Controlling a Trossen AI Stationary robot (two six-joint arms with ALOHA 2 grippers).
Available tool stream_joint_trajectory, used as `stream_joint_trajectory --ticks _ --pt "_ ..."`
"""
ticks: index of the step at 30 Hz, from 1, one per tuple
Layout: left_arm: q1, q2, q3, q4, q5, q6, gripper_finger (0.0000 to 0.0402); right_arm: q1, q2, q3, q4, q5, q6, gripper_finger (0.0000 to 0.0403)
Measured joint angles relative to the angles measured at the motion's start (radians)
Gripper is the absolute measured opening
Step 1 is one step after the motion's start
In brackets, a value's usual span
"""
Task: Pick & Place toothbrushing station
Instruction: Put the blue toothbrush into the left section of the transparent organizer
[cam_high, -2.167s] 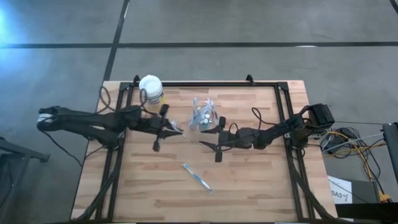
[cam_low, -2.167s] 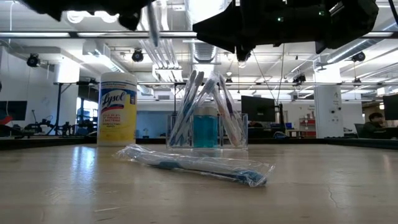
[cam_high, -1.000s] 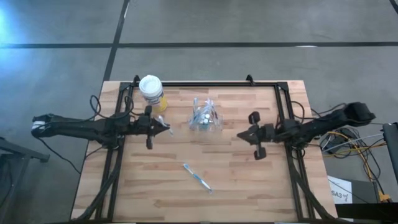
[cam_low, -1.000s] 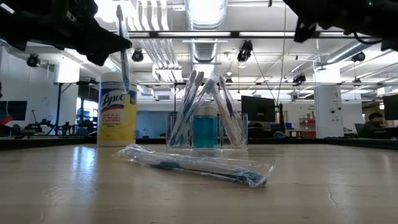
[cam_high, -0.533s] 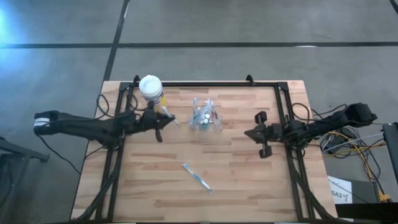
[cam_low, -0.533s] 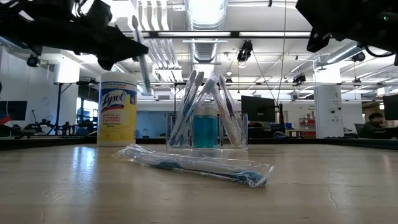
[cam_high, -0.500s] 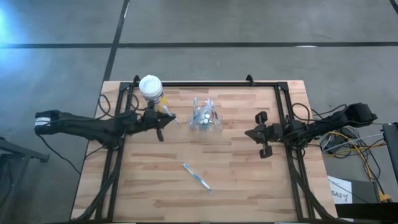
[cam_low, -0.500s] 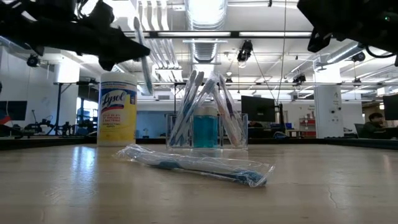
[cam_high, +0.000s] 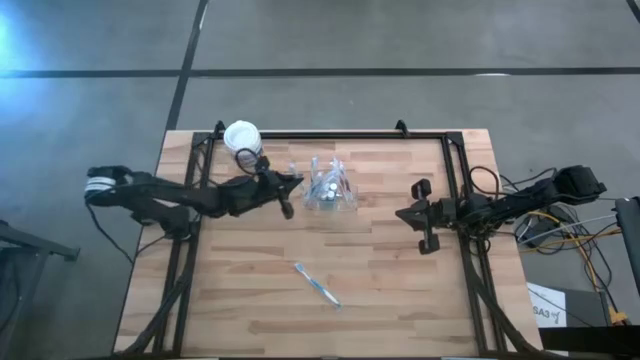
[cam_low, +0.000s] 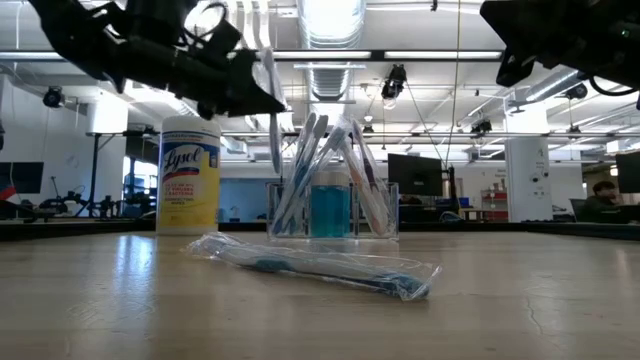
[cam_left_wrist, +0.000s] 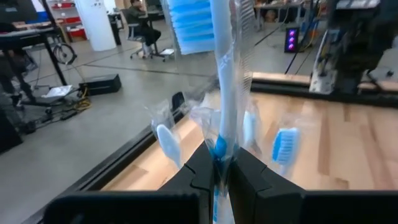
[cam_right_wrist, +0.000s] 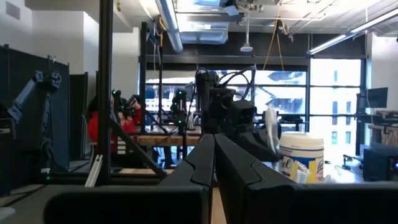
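Note:
The toothbrushing station (cam_high: 330, 190) is a clear holder standing on the table's far middle, with blue and white brushes leaning in it (cam_low: 330, 185). My left gripper (cam_high: 296, 181) hangs just left of it, above the table, shut on a toothbrush in a clear wrapper (cam_low: 272, 110). In the left wrist view the wrapped toothbrush (cam_left_wrist: 227, 81) runs upward from between the fingers of my left gripper (cam_left_wrist: 219, 155). Another wrapped toothbrush (cam_high: 318, 284) lies flat on the near middle of the table. My right gripper (cam_high: 400, 213) hangs shut and holds nothing, right of the holder. My left gripper pinches the wrapped toothbrush between its two fingers at a blue part of the handle (cam_left_wrist: 219, 146), through the wrapper. The fingers (cam_low: 250, 100) come level from the table's left and lie across the brush. The brush stands nearly upright, clear of the table.
A yellow canister with a white lid (cam_high: 243, 140) stands at the far left, behind my left arm. A black frame (cam_high: 330, 134) runs round the table's far edge and sides. Bare wood lies between the holder and my right gripper.
My left gripper has carried the wrapped toothbrush lower and toward the table's far side, turning as it went; the brush has stayed roughly upright. My right gripper has drawn back slightly toward the right edge.

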Motion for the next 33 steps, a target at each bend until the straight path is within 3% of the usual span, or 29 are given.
stream_joint_trajectory --ticks 16,33 --pt "0.037 0.259 0.01 0.179 -0.043 -0.06 0.0025 0.0 0.002 0.0 -0.003 0.0 -0.003 0.0008" --pt "0.065 0.383 0.009 0.224 0.011 -0.115 0.0026 0.0 0.002 0.0 -0.004 0.0 -0.007 0.0008"
